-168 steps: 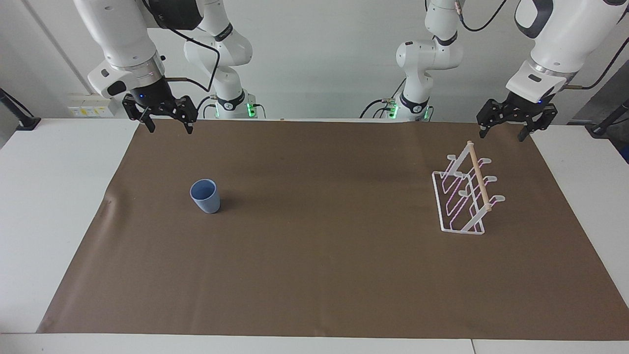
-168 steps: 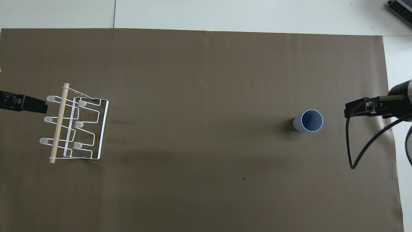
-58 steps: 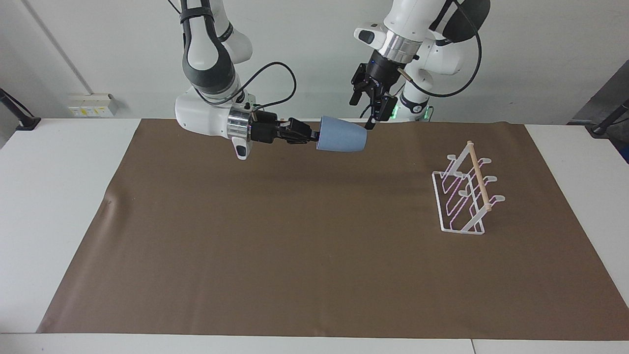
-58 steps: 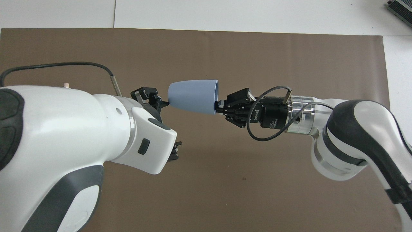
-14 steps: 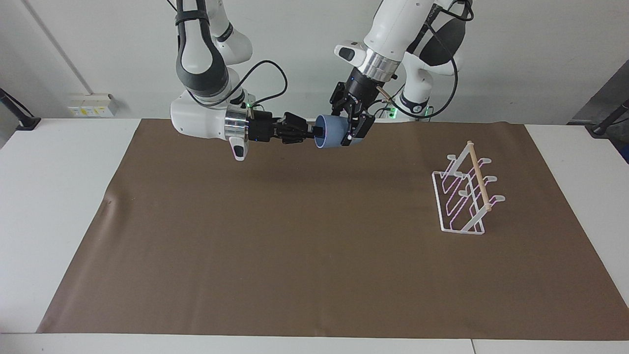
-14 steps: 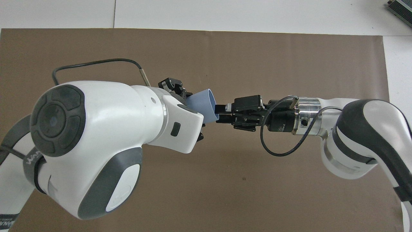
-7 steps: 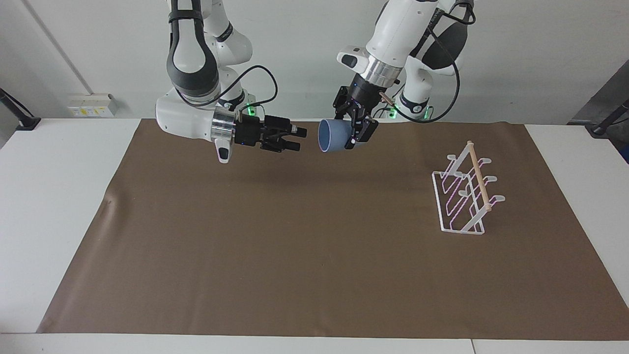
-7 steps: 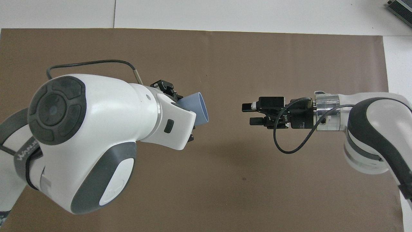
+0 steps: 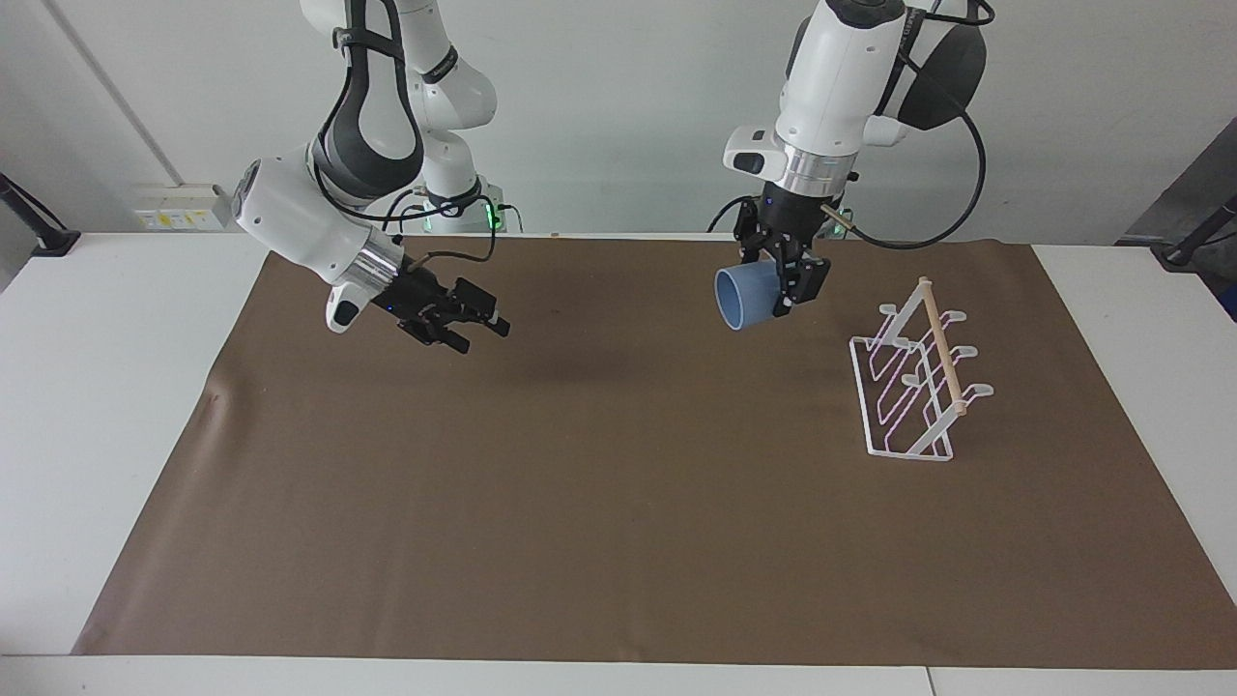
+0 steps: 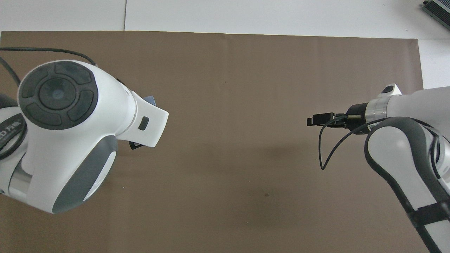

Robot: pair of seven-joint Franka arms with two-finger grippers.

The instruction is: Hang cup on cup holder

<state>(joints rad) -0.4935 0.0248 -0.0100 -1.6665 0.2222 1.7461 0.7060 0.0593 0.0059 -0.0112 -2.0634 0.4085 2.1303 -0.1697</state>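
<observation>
My left gripper [image 9: 785, 288] is shut on the wall of the light-blue cup [image 9: 737, 301]. It holds the cup tilted in the air, mouth turned sideways and down, over the mat beside the cup holder. The cup holder [image 9: 940, 343] is a white wire rack with a wooden rod that stands at the left arm's end of the table. In the overhead view only a sliver of the cup [image 10: 151, 99] shows past the left arm, and the rack is hidden under that arm. My right gripper [image 9: 480, 333] is open and empty over the mat toward the right arm's end; it also shows in the overhead view [image 10: 314, 121].
A brown mat [image 9: 618, 483] covers most of the white table [image 9: 87, 387]. A wall socket strip [image 9: 179, 205] sits by the table's edge at the right arm's end.
The left gripper has carried the cup away from the right gripper toward the cup holder and a little lower. The right gripper, which let go a second ago, has drawn back toward its own end.
</observation>
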